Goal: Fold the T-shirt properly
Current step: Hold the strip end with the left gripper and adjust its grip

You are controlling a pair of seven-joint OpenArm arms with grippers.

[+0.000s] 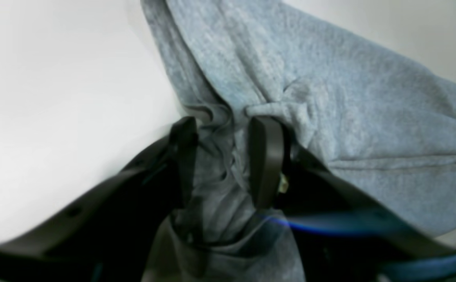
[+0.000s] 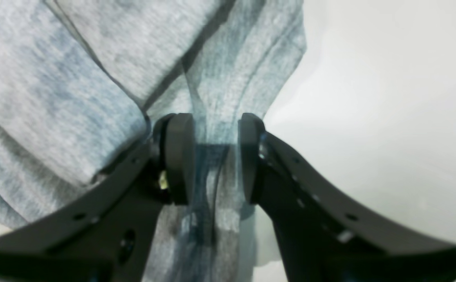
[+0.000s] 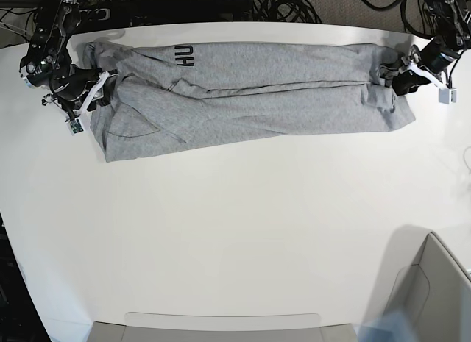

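The grey T-shirt [image 3: 257,92] lies stretched in a long band across the far side of the white table [image 3: 221,232]. Its upper edge is folded over, and black lettering [image 3: 184,57] shows near the left end. At the band's right end, my left gripper [image 3: 397,76] is part open over bunched cloth. In the left wrist view that gripper [image 1: 226,121] has T-shirt [image 1: 329,98] fabric beneath its parted fingers. My right gripper [image 3: 99,84] is part open over the left end. In the right wrist view it [image 2: 215,117] stands part open over a fold of the T-shirt [image 2: 75,78].
Cables [image 3: 280,4] run along the table's far edge. A light box [image 3: 434,298] stands at the front right corner. A shallow tray rim [image 3: 221,321] sits at the front edge.
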